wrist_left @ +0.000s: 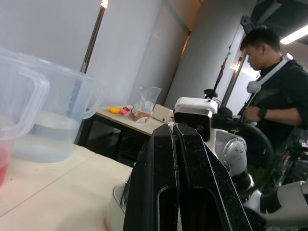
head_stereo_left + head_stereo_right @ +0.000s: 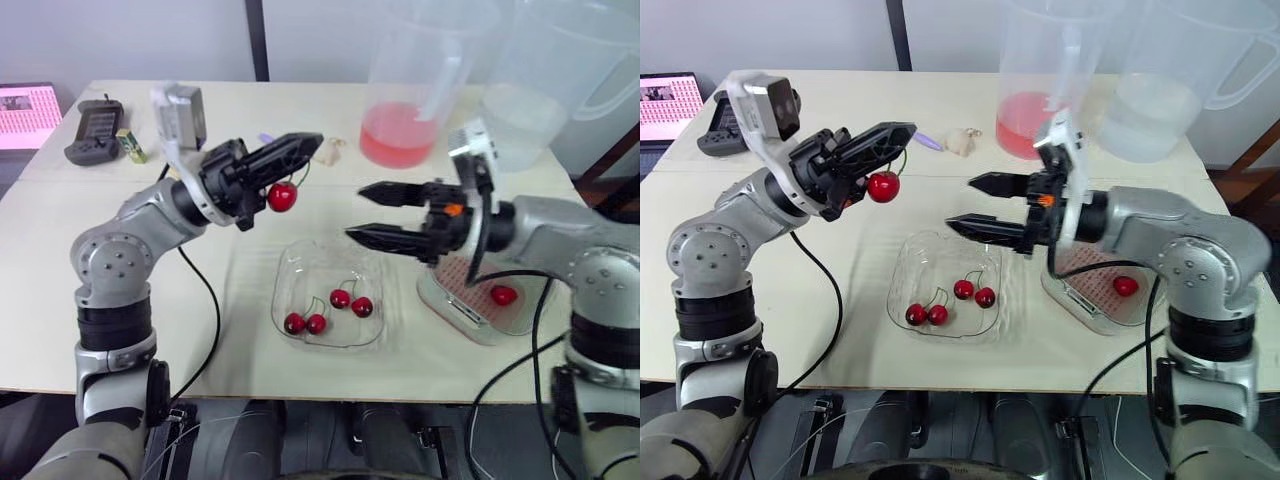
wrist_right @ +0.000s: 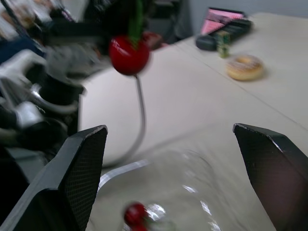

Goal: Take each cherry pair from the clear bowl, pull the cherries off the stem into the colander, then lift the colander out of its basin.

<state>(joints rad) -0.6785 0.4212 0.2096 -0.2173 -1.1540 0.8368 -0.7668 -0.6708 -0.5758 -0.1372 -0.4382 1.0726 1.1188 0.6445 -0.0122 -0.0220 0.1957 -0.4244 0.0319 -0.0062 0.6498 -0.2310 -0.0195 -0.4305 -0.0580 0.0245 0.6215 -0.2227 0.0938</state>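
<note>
My left gripper is shut on a green stem, and one red cherry hangs from it above the table, left of the clear bowl. The same cherry hangs ahead of my right fingers in the right wrist view. Two cherry pairs lie in the bowl. My right gripper is open over the bowl's right side, pointing at the hanging cherry. The pink colander sits in its white basin at the right with one cherry in it.
A pitcher of pink liquid and a clear jug of water stand behind the basin. A black controller, a small box and a pink screen sit at the far left. A person stands beyond the table.
</note>
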